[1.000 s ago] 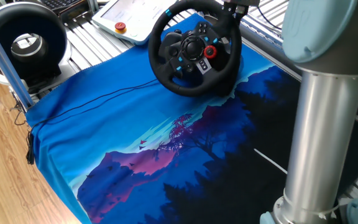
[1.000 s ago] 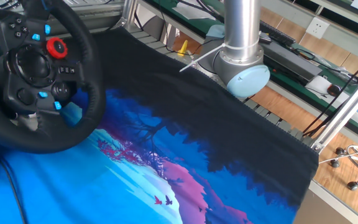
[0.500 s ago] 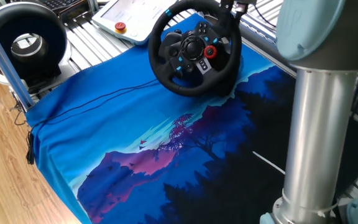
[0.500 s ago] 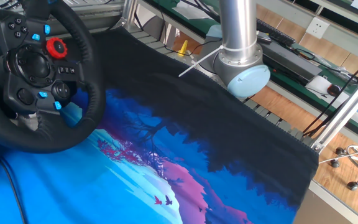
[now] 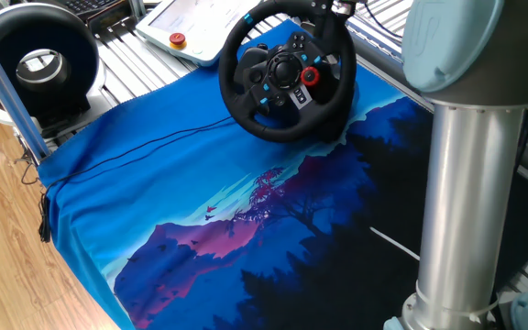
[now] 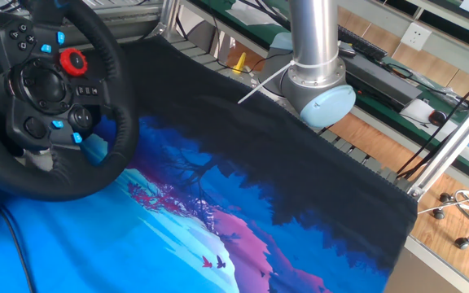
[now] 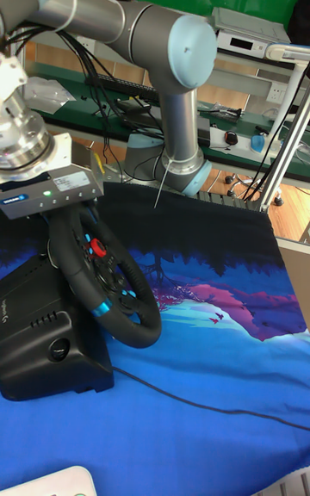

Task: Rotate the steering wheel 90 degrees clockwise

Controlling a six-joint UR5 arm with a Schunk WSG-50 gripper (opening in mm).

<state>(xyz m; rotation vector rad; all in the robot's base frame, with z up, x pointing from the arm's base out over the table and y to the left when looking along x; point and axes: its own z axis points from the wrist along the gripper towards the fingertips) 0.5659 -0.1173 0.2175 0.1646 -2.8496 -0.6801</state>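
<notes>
Black steering wheel (image 7: 108, 281) base clearly visible only in tall view

Bright, even indoor light, soft shadows only. Mild sheen on the silver arm (image 5: 456, 183) and the wheel (image 6: 96, 175) rim. Slight overall softness; nearest arm joint (image 5: 466, 41) looks blurred.

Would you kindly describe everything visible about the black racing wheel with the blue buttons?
The black racing wheel with a thick padded rim stands tilted on a black base box, which rests on the blue landscape-print cloth. Its hub carries blue buttons and a red dial; a light-blue stripe marks the rim. The gripper sits at the rim's top, its fingers partly hidden.
</notes>
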